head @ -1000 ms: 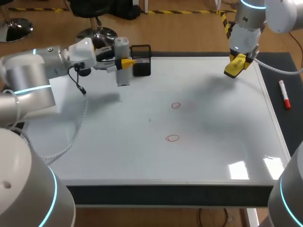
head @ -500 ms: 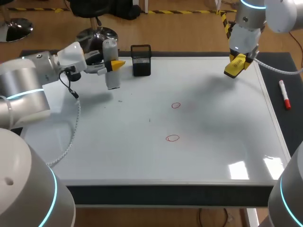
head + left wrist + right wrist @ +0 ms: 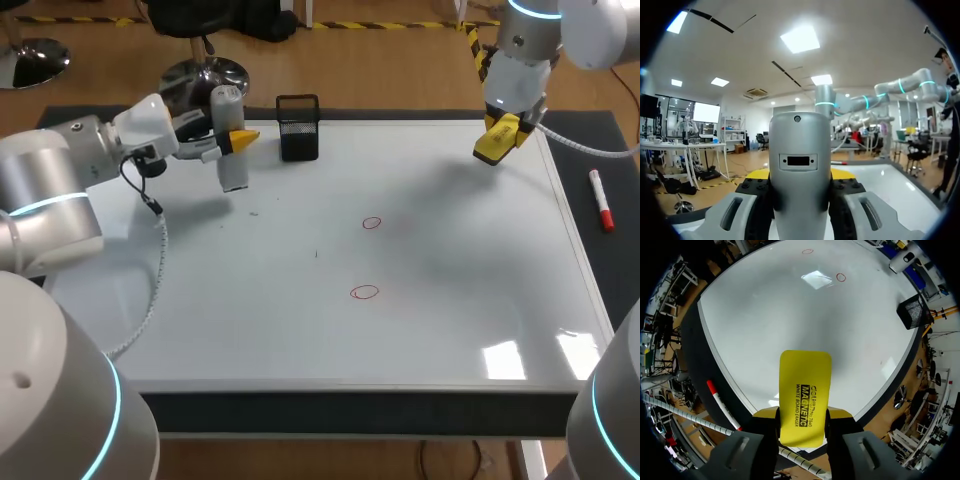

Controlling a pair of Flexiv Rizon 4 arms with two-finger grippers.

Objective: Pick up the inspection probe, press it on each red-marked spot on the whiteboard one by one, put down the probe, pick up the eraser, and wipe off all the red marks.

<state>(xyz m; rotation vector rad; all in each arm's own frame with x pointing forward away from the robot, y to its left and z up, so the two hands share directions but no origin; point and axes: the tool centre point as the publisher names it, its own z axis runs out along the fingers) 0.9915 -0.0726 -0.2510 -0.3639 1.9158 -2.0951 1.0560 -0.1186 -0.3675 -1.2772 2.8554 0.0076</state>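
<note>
Probe: the grey inspection probe (image 3: 229, 150) stands near upright, long axis vertical, rounded end up and lower end pointing down at the whiteboard (image 3: 450, 330). It is over the board's 10 o'clock corner.
Left claw: the left claw (image 3: 236, 140) reaches in level from 9 o'clock and is clamped on the probe's middle from 2 sides.
Eraser: the yellow eraser (image 3: 497, 140) hangs over the board's 1 o'clock corner, long axis tilted, free end pointing down toward 7 o'clock.
Right claw: the right claw (image 3: 802, 426) grips the eraser's near end, its long axis running straight out along the fingers.
Red marks: 2 small red marks (image 3: 372, 223) sit near the board's middle, the second ring (image 3: 365, 292) at 6 o'clock of the first, well apart from both tools.
Holder: a black mesh holder (image 3: 298, 128) stands at the probe's 3 o'clock, just beside it.
Marker: a red-capped marker (image 3: 601, 213) lies on the dark tabletop (image 3: 600, 150), off the board at 3 o'clock.
</note>
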